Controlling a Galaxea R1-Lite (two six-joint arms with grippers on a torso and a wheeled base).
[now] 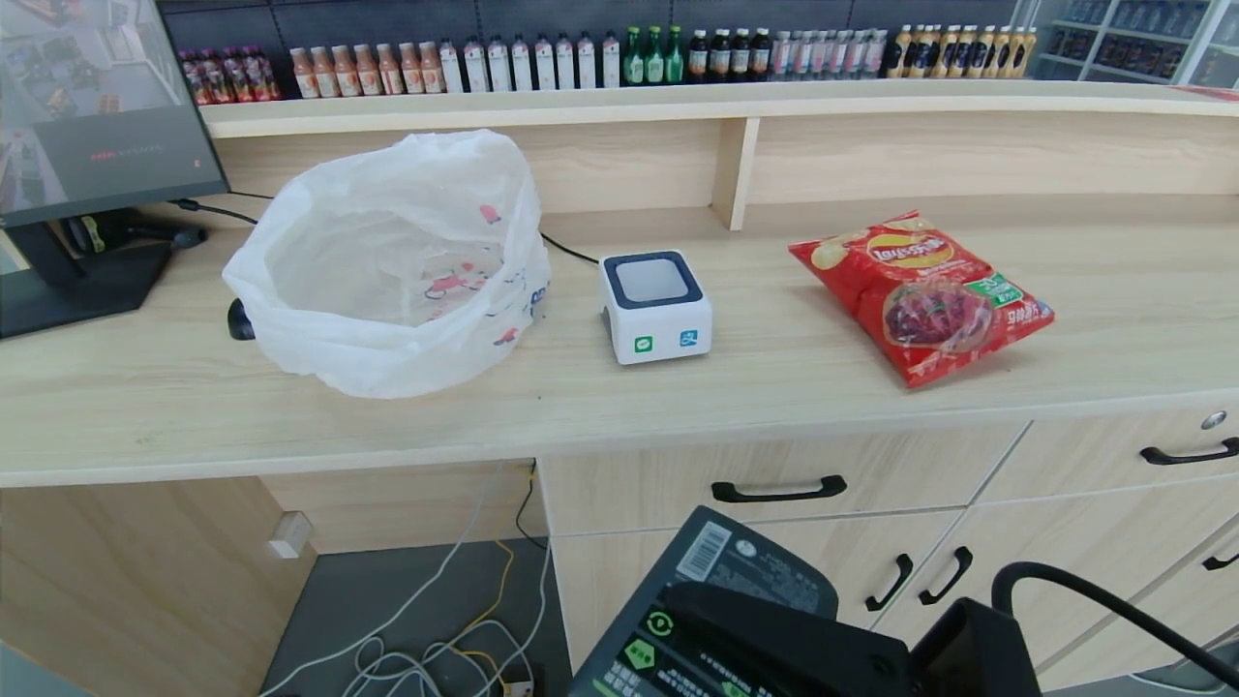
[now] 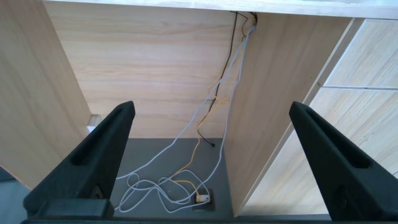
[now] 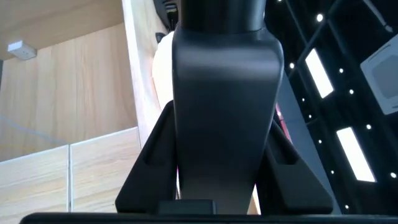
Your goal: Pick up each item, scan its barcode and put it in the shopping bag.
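A red chips bag (image 1: 920, 295) lies flat on the right part of the wooden counter (image 1: 774, 387). A white cube-shaped barcode scanner (image 1: 655, 305) with a dark-framed window on top stands mid-counter. To its left the white plastic shopping bag (image 1: 397, 261) stands open with its mouth facing up. My left gripper (image 2: 211, 109) is open with nothing between its fingers, low in front of the open recess under the counter. My right gripper (image 3: 217, 37) is closed on a dark, labelled item, close to the counter front.
A monitor (image 1: 87, 106) and a handheld scanner (image 1: 126, 232) sit at the counter's far left. Rows of bottles (image 1: 619, 58) line the raised shelf behind. Drawers with black handles (image 1: 774, 489) are below the counter, and loose cables (image 2: 174, 186) lie on the floor.
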